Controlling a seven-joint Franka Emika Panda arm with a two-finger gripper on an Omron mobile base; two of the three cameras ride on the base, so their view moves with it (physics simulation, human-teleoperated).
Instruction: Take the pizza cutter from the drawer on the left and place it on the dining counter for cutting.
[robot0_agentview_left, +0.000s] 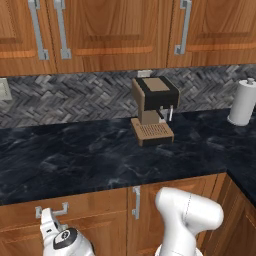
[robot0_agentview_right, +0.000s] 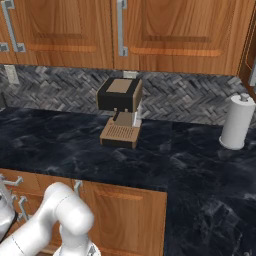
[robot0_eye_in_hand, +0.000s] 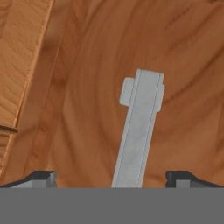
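Below dining counter (robot0_agentview_left: 75, 160), drawer (robot0_agentview_left: 60, 220) seemingly shut

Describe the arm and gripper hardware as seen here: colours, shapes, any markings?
The arm is glossy white with rounded, tubular links and a bulbous joint. The wrist end has a dark round cap with a pale mark. The gripper shows two small dark fingertips with grey inner pads. No cables visible.

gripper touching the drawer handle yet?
Apart. In the hand view the handle runs between the open gripper fingertips, with wood showing either side.
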